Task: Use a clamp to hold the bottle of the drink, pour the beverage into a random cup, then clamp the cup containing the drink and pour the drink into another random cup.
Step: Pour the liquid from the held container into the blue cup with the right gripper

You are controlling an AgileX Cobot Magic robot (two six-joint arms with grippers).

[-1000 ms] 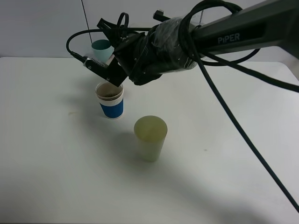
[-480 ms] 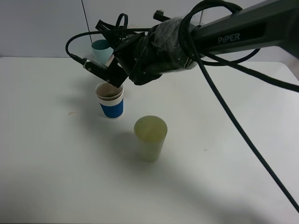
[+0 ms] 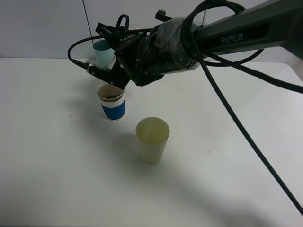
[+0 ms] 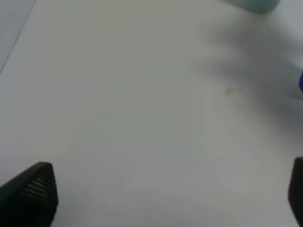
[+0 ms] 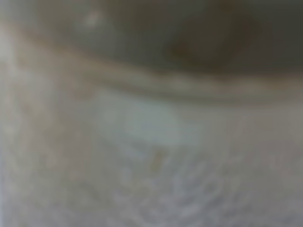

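Just above the blue-banded cup (image 3: 112,105) hangs the right gripper (image 3: 108,75) — its grip cannot be told; left gripper (image 4: 163,191) gapes, empty

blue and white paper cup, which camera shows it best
The exterior high view: the blue and white paper cup stands there nearly whole, with dark liquid inside. The left wrist view catches only a blue sliver at its frame edge; the right wrist view is a close blur.
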